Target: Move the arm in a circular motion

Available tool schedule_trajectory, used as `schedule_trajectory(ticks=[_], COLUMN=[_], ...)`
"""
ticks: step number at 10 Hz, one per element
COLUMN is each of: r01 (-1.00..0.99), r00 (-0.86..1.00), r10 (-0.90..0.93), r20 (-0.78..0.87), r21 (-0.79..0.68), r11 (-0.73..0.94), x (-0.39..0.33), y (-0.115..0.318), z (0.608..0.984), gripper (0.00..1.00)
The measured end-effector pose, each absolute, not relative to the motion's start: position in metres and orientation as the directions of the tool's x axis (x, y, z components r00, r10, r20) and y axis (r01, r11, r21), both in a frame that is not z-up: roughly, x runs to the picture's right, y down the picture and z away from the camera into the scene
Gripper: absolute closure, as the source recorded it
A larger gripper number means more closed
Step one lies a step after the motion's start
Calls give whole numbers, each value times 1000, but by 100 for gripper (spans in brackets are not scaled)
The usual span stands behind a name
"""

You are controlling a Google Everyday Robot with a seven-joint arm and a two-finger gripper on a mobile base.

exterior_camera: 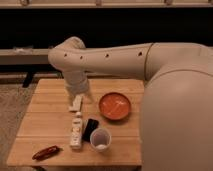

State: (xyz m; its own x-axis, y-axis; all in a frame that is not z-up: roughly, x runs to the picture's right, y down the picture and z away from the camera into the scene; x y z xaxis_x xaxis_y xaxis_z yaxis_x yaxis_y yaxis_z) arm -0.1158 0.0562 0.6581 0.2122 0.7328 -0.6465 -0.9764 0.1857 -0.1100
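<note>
Where arm bends down, hand above wooden table

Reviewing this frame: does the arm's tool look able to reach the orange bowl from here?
Probably yes. The arm holds its tool high over the table, close beside the orange bowl, with only bare wood between them. The white cup stands nearer the camera, out of that path.
</note>
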Motion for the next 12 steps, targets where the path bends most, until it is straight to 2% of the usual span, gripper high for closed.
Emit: schedule_trajectory(ticks=[12], r01=[-973], r00=[228], r10=[727], r20=[-648], r21=[-120], r11=[199], x=[-104], y=[89], z=[619], gripper=[35])
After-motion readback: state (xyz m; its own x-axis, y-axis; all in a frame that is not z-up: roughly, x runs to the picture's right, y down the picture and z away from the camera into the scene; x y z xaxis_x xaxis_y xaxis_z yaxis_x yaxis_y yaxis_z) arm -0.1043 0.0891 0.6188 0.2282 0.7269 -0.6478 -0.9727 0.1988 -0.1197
